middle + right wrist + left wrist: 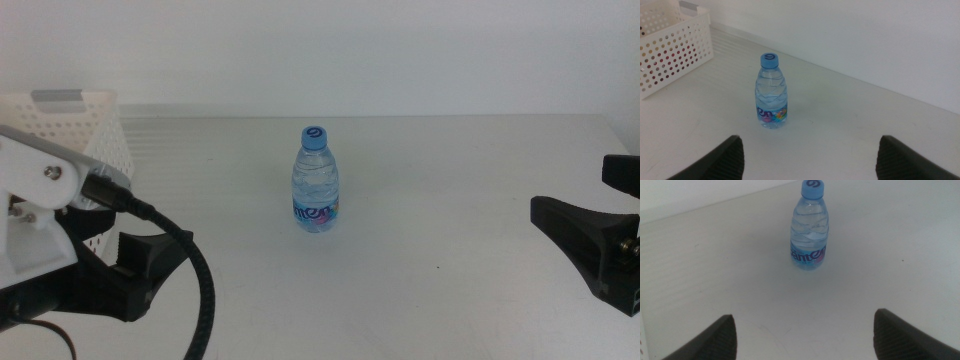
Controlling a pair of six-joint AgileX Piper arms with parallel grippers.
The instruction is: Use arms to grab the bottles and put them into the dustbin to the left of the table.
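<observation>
The table (450, 190) was the largest thing, a wide pale surface that carried everything, and most of it lay bare around one object. At its far left corner stood the dustbin (85, 135), a white basket with holes in its walls; it was placed there probably so that the left arm could reach it with a short swing. The left arm (40, 215) came in from the left side, just in front of the basket, with its thick black cable (195, 270) hanging in a curve. The left gripper (802, 332) pointed toward the middle of the table with its jaws spread wide and holding nothing, which seemed a preparation for closing around something round. The right gripper (810, 157) waited at the right side, also wide apart and empty, well away from the target. The water bottle (316, 182) stood upright near the centre of the table, apart from both grippers and from the basket, with its blue cap (315, 136) on top.
</observation>
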